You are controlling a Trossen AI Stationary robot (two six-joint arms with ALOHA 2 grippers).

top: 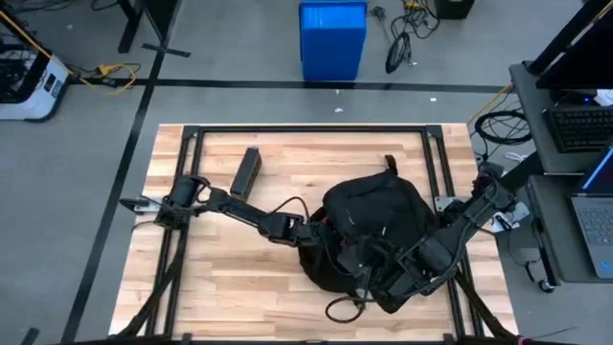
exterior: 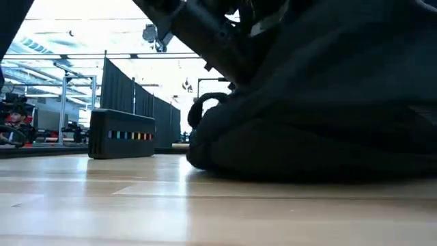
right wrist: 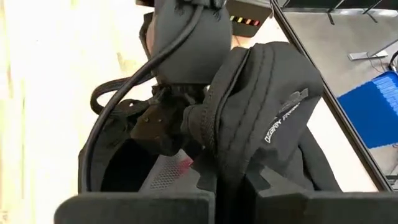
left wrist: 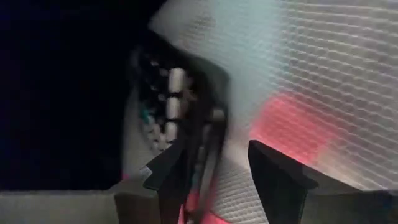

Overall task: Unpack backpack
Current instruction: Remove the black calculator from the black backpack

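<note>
Backpack [top: 378, 206] lies right of centre on the wooden table [top: 220, 278], a dark rounded bulk with its opening turned toward the table's front edge. Left gripper [left wrist: 239, 177] is inside the bag; its fingers stand a moderate gap apart with nothing between them, facing white mesh lining [left wrist: 336, 68] with a red glow on it. Right gripper [right wrist: 230, 183] is at the bag's front right side, its jaws closed on a stitched black fabric edge of the backpack, holding it up. A black box with a row of coloured squares stands on the table behind the left arm, apart from the bag. A blue bin [top: 332, 40] stands on the floor beyond the table.
</note>
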